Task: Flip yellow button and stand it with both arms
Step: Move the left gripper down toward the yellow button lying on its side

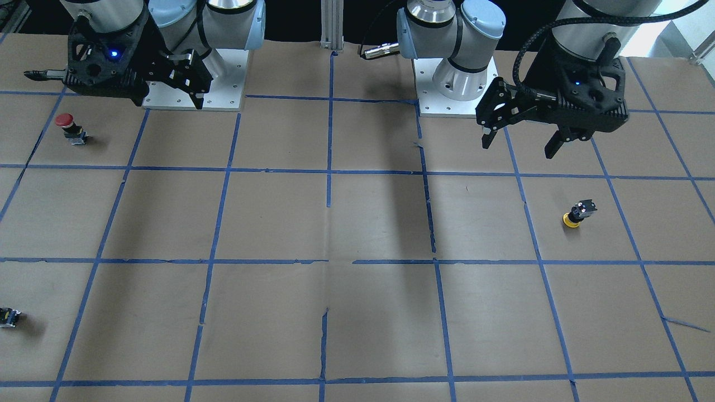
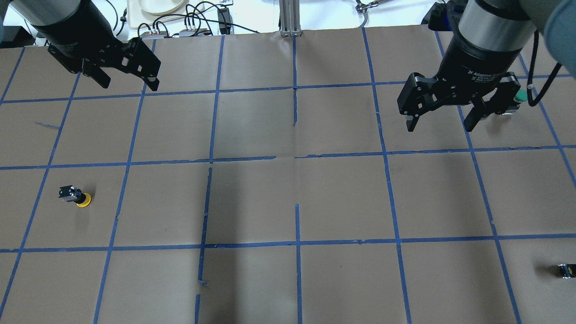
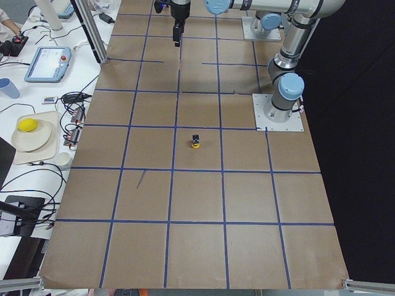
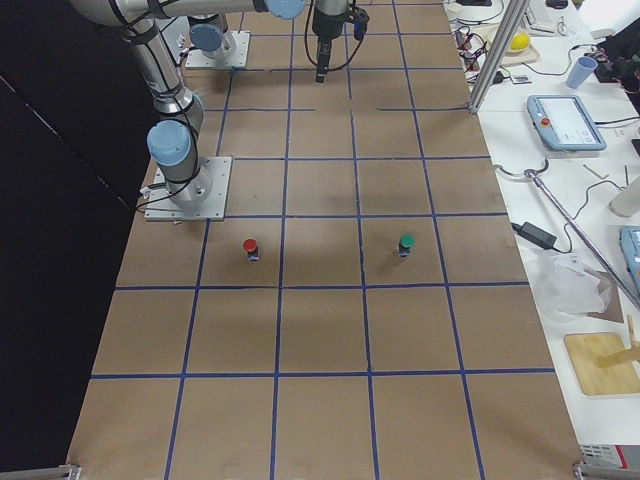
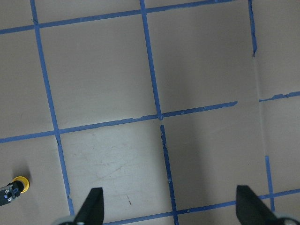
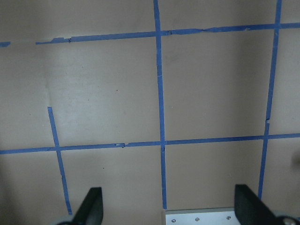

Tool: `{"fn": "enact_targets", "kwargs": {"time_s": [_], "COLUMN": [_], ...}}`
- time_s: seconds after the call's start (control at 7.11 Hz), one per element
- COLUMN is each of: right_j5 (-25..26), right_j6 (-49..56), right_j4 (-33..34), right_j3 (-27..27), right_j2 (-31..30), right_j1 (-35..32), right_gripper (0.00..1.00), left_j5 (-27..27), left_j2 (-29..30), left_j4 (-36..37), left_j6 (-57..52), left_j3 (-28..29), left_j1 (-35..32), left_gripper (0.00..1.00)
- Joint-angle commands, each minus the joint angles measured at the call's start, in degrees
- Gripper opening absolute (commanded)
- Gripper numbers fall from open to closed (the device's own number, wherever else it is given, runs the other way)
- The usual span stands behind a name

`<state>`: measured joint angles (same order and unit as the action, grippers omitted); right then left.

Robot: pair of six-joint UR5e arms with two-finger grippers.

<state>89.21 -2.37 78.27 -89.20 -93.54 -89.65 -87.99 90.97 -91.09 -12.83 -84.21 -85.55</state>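
Yellow button (image 2: 76, 196) sits cap-down on tabletop's (image 2: 252, 202) left half. Left fingers (image 2: 103, 80) and right fingers (image 2: 472, 119) spread open, empty.

The bench (image 3: 197, 203) is covered in brown paper and marked into squares by blue tape lines (image 2: 297, 243), which are torn or lifted in places. Even light falls from above, and soft grey shadow bands (image 1: 402, 212) lie across the paper. Along one long edge runs a white side table (image 3: 17, 69). On it are a grey-blue tablet-like pendant (image 3: 48, 64), a pale blue cup (image 3: 8, 87), a plate (image 3: 46, 139) holding something yellow, and loose black cables (image 3: 37, 176). An aluminium post (image 3: 92, 34) rises at the bench's edge. A wooden board (image 4: 605, 362) lies at the side table's other end. Beyond the opposite long edge there is only blackness (image 4: 60, 200).
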Motion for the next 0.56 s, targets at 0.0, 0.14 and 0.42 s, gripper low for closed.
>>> {"fn": "enact_targets", "kwargs": {"time_s": [0.0,0.14,0.42], "right_j5": [-0.01,0.08,-0.01], "right_j6": [0.00,-0.09,0.09], "right_j4": [0.22,-0.39,-0.40], "right_j3": [0.08,0.08,-0.01], "right_j2": [0.03,-0.06,-0.06], "right_j1": [0.00,0.00,0.61], "right_gripper": [1.00,1.00,1.00], "left_j5": [-0.08,-0.34,-1.30], "left_j2": [0.26,-0.09,-0.71], "left_j4": [-2.40,-2.77,-8.37], "left_j6": [-0.09,-0.01,0.08], "left_j3": [0.36,-0.34,-0.78], "left_j1": [-0.14,-0.14,1.43], "left_gripper": [1.00,1.00,1.00]}}
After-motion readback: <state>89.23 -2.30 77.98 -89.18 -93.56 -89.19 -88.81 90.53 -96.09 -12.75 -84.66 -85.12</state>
